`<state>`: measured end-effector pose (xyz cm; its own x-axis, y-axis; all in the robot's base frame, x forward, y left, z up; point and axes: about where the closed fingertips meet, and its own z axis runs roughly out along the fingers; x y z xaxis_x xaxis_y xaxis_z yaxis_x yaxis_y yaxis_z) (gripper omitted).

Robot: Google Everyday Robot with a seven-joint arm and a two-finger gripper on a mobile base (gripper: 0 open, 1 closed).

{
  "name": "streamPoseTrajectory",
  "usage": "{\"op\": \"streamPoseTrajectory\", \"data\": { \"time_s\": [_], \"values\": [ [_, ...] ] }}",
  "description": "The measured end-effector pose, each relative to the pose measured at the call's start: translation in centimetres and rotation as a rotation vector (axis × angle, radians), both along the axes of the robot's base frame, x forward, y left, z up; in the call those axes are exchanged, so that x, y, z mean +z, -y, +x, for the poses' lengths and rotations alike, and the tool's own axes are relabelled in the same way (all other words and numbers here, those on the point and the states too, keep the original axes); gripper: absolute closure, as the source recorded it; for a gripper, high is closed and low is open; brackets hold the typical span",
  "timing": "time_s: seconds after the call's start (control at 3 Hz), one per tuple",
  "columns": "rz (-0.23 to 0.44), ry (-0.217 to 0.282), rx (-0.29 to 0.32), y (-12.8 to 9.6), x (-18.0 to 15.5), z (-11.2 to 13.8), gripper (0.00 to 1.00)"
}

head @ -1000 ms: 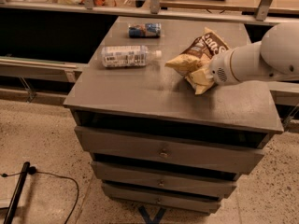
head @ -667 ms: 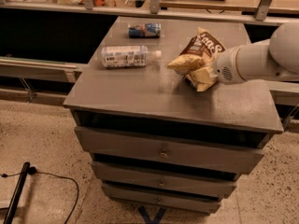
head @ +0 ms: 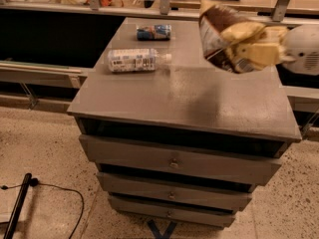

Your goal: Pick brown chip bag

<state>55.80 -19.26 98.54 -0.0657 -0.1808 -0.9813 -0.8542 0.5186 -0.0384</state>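
Observation:
The brown chip bag (head: 225,36), dark brown and pale yellow, hangs in the air above the right rear part of the grey cabinet top (head: 189,96), clear of the surface. My gripper (head: 256,46) comes in from the right on the white arm (head: 301,49). Its fingers (head: 259,54) are shut on the bag's right side. The bag is tilted and blurred, and it casts a dark shadow on the top below it.
A clear plastic bottle (head: 135,59) lies on its side at the left of the top. A small blue can (head: 154,32) lies behind it. The cabinet has drawers (head: 174,161) in front. A counter with rails (head: 164,4) runs behind. A black cable (head: 45,193) lies on the floor at left.
The bag lay on the cabinet top with the gripper at its right side. Now the gripper has lifted it well above the surface. The bottle and can have not moved.

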Motion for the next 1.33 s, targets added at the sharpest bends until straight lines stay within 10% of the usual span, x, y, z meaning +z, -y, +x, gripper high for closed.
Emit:
{"op": "streamPoseTrajectory", "data": {
  "time_s": [0.33, 0.67, 1.33],
  "values": [
    [0.028, 0.267, 0.127, 2.2, 7.1, -3.6, 1.00],
    [-0.117, 0.449, 0.263, 1.5, 11.2, -6.1, 1.00],
    [-0.382, 0.292, 0.438, -1.4, 6.7, -6.5, 1.00]
  ]
}}
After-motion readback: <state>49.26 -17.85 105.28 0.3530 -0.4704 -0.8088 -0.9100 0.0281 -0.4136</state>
